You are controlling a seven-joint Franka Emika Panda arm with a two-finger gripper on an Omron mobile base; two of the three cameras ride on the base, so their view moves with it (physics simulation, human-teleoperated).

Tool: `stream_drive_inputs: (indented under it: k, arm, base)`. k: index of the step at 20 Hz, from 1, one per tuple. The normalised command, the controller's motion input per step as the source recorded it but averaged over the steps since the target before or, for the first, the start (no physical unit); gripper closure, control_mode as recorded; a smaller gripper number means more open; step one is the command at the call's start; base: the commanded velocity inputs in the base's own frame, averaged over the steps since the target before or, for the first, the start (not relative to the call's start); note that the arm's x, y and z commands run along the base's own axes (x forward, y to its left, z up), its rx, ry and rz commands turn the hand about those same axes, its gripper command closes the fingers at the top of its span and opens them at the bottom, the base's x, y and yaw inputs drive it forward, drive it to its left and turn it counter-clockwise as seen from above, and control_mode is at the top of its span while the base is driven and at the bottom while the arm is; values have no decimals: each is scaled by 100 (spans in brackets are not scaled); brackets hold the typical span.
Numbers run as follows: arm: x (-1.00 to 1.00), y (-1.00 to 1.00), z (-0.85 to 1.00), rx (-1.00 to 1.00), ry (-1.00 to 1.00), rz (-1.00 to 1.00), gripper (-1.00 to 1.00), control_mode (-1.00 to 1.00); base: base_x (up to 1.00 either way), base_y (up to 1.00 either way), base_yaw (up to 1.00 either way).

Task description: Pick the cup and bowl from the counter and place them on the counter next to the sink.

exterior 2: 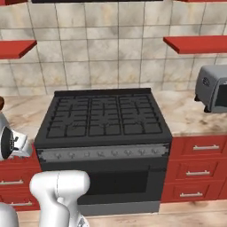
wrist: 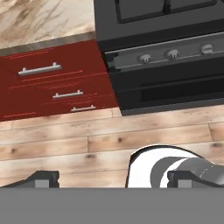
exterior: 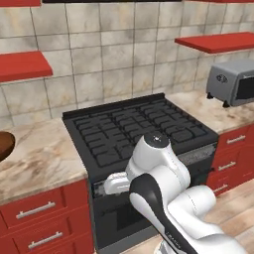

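The dark brown bowl (exterior: 4, 144) sits on the marbled counter (exterior: 42, 158) at the far left edge of the left base view; a sliver of the bowl (exterior 2: 1, 103) also shows in the right base view. The cup and the sink are out of view. My gripper (wrist: 113, 179) hangs in front of the stove, pointing down at the wooden floor and the red drawers. It is open, its fingertips (wrist: 42, 179) set wide apart with nothing between them. It is well to the right of the bowl and above counter height.
A black gas stove (exterior: 134, 131) fills the middle, with an oven door and knobs (wrist: 170, 53) on its front. A grey toaster oven (exterior: 233, 82) stands on the right counter. Red shelves (exterior: 22, 65) hang on the tiled wall. Red drawers (wrist: 52, 83) sit under the left counter.
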Motion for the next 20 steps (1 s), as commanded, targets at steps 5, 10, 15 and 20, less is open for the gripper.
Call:
stream_drive_inputs:
  k: [5,10,15,20]
  arm:
    - [0,0,0,0,0,0,-100,100]
    - [0,0,0,0,0,0,-100,100]
    - [0,0,0,0,0,0,-100,100]
    - [0,0,0,0,0,0,-100,100]
  base:
    - [6,100,0]
    - [83,100,0]
    - [93,61,0]
    - [10,2,0]
